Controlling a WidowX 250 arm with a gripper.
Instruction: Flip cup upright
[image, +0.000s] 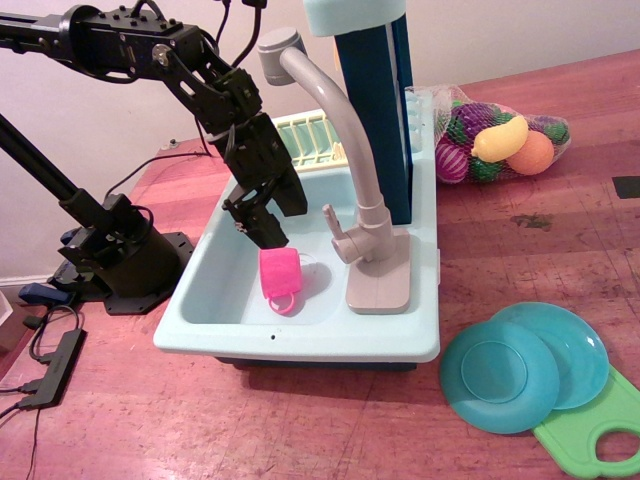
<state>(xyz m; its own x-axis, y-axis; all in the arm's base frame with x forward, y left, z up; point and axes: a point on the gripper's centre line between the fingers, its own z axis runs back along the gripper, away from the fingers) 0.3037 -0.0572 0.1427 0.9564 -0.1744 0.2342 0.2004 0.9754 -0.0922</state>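
The hot-pink cup sits in the basin of the light-blue toy sink, just left of the grey faucet base. Its loop handle points toward the front rim. I cannot tell whether its mouth faces up or down. My black gripper hangs over the basin directly above the cup. Its fingertips are at the cup's far upper edge, and the jaws look slightly parted with nothing held between them.
The grey faucet arches over the basin, right of the gripper. A dish rack and a dark blue column stand behind. Two teal plates and a green board lie front right. A net bag of toy fruit is at the back right.
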